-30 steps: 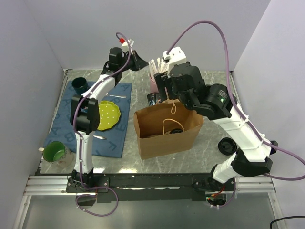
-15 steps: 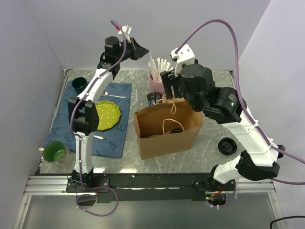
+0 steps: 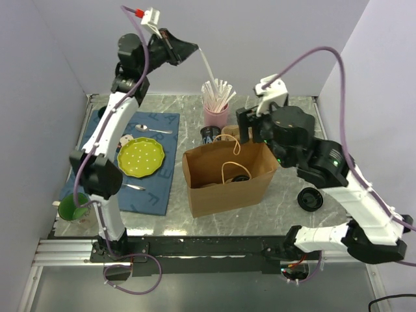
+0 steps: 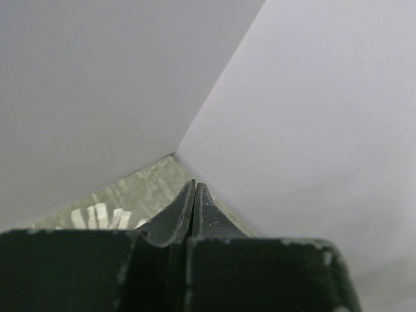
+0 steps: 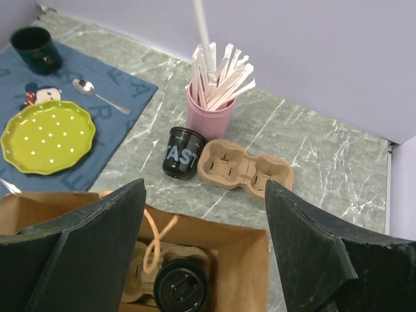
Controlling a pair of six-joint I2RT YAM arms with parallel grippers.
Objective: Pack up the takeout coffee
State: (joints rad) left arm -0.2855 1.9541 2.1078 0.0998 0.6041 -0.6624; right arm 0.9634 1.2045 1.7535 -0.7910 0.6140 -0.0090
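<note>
A brown paper bag [image 3: 227, 174] stands open mid-table. Inside it are a cardboard carrier and a black lidded coffee cup [image 5: 180, 286]. A pink cup [image 3: 216, 115] full of white straws stands behind the bag. My left gripper [image 3: 193, 47] is raised high and shut on one white straw [image 3: 205, 64], which hangs over the pink cup and also shows in the right wrist view [image 5: 201, 26]. In the left wrist view its fingers [image 4: 195, 209] are pressed together and the straw is hidden. My right gripper [image 3: 249, 132] hovers open and empty above the bag's back edge [image 5: 205, 188].
A black "TAST" cup [image 5: 182, 153] and a spare cardboard carrier [image 5: 246, 170] sit behind the bag. A black lid [image 3: 310, 198] lies right of the bag. A blue mat [image 3: 156, 188] holds a green plate [image 3: 140, 157], a spoon [image 3: 153, 129] and a dark mug [image 5: 36, 49]. A green cup [image 3: 71, 207] stands front left.
My left arm has risen and drawn one straw up out of the pink cup. My right gripper has moved up and to the right, away from the pink cup.
</note>
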